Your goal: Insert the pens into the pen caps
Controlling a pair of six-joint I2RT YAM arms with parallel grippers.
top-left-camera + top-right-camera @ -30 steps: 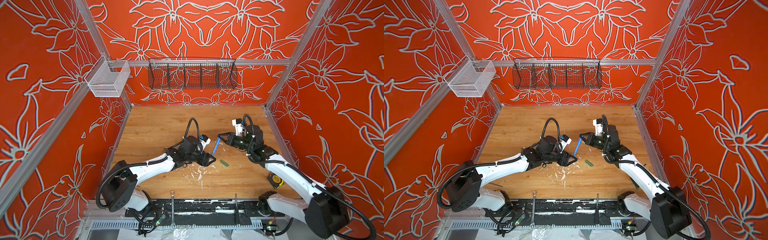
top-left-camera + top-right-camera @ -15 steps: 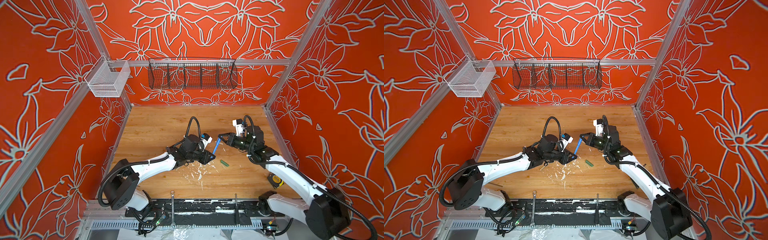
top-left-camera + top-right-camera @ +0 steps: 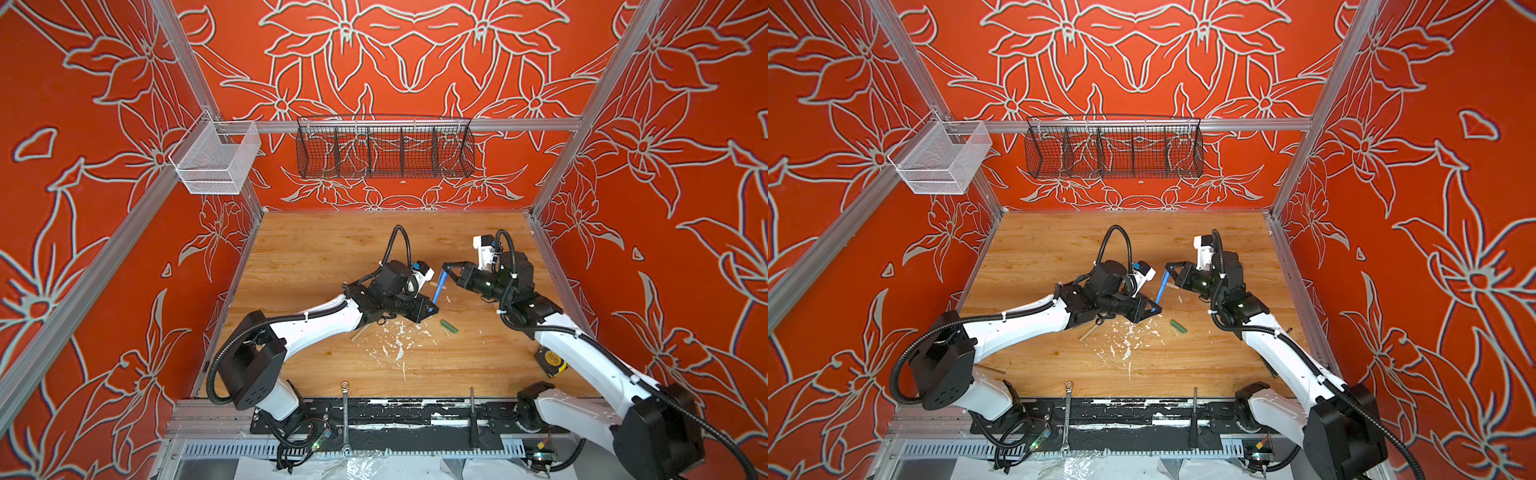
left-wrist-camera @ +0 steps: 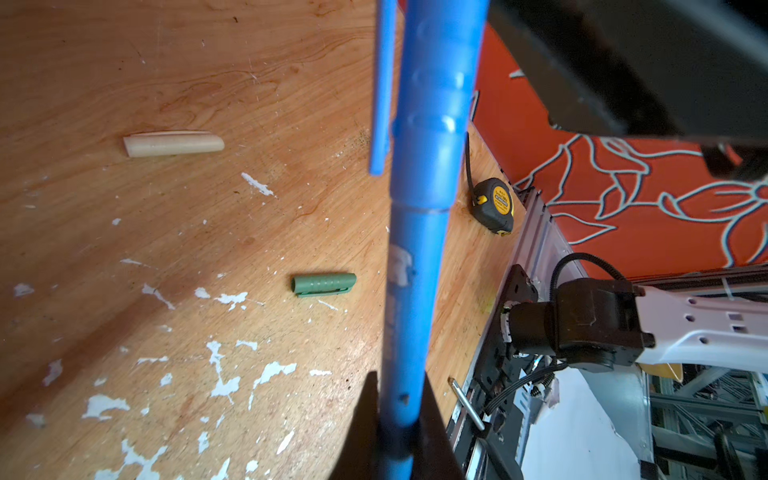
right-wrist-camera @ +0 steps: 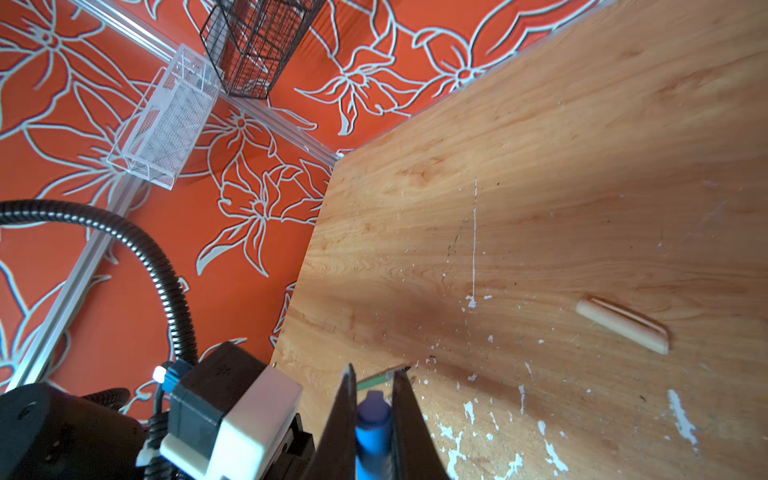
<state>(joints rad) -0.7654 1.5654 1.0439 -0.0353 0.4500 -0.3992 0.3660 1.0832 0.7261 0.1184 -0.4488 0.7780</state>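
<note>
L tool (image 4: 399, 395) clamped on blue pen (image 4: 409, 291), R tool (image 5: 374, 386) clamped on blue cap (image 4: 432, 124), cap on pen

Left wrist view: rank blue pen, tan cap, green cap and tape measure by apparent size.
1. blue pen: by far the largest, but it sits right at the camera, so nearness inflates it.
2. tan cap.
3. green cap and tape measure: these look alike in size, so they are not ranked. The tape measure lies farther off.

The left arm (image 3: 320, 320) and right arm (image 3: 582, 353) are white with black joints and ribbed cables; the left pincer (image 3: 432, 309) and right pincer (image 3: 446, 268) are black.
</note>
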